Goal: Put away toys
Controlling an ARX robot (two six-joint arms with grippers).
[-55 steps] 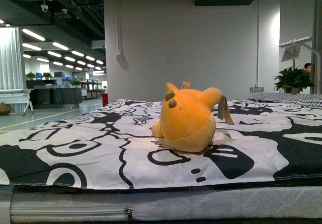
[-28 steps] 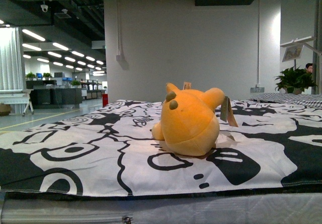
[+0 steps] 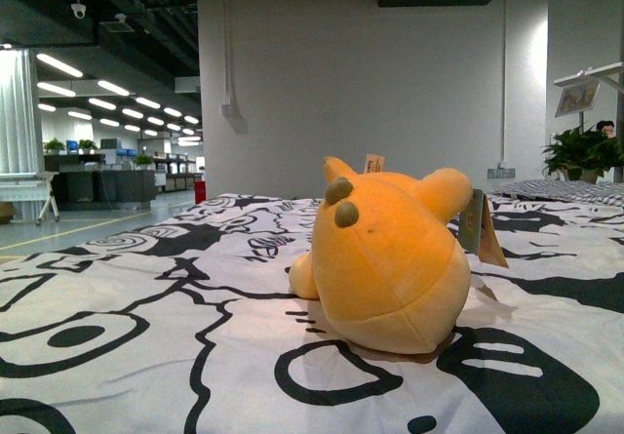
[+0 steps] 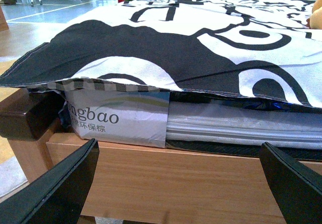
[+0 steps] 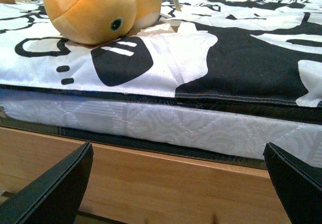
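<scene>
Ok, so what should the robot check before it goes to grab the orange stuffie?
1. Toy in sight: ok. The plush toy lies on the black-and-white sheet, with nothing covering it.
2. Left claw open: ok, wide and empty.
3. Right claw open: ok, wide and empty.
4. Claw height: not ok. Both claws look level with the wooden bed frame, lower than the toy.
5. Nearest claw: ok. The right wrist view shows the toy close, while the left wrist view shows only a sliver of it.
6. Place to put the toy: cannot tell. No box or bin shows.
</scene>
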